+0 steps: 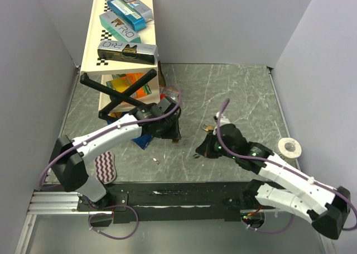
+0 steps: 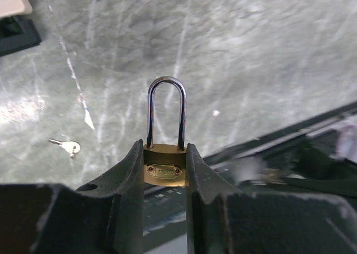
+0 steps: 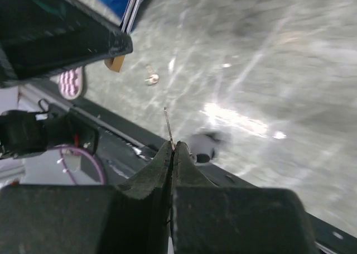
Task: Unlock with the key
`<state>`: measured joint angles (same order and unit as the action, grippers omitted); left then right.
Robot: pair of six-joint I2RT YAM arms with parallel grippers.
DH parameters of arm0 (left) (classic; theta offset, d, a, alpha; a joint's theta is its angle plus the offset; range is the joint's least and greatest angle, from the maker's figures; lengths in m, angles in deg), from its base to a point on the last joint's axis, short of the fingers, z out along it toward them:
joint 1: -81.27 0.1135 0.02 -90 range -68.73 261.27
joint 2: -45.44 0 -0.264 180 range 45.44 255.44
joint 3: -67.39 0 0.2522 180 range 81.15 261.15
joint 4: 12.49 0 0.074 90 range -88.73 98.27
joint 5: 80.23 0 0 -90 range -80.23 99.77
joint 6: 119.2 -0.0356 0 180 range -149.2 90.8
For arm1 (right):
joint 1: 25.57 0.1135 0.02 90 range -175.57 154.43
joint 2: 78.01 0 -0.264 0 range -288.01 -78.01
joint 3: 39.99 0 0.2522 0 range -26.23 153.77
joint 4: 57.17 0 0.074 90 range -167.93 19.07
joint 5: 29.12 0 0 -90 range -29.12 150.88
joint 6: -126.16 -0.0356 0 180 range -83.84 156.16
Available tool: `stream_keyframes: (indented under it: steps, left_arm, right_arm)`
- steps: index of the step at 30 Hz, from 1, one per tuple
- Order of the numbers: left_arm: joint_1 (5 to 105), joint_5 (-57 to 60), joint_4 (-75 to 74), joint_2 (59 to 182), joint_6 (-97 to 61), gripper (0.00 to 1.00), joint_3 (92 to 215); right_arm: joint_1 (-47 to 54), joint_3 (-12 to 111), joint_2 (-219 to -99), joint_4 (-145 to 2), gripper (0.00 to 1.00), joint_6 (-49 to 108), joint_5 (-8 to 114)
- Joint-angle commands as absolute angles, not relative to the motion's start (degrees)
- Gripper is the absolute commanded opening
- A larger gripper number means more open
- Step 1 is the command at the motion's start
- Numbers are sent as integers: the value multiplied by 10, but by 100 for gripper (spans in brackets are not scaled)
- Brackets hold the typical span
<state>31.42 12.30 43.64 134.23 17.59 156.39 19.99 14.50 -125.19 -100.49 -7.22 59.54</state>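
And the right pincer pinches the key, blade pointing straight out beyond its tips; left pincer grips the brass padlock, open worktop ahead.

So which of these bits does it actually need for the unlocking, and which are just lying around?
In use: brass padlock, gripped in the left hand; key, pinched in the right hand.
Lying about: loose silver key; tape roll; rack of boxes; striped pad.
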Motion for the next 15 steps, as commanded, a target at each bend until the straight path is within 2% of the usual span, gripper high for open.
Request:
stream_keyframes:
  steps: [1, 6, 15]
  left_arm:
    - [330, 74, 412, 1306, 236, 1, 1565]
    - [337, 57, 402, 1301, 250, 1, 1556]
    - [346, 56, 400, 1292, 256, 1, 1545]
  right_arm:
    - [240, 138, -1296, -864, 0, -124, 576]
    - [254, 178, -1367, -852, 0, -106, 559]
    - [255, 189, -1422, -798, 0, -112, 528]
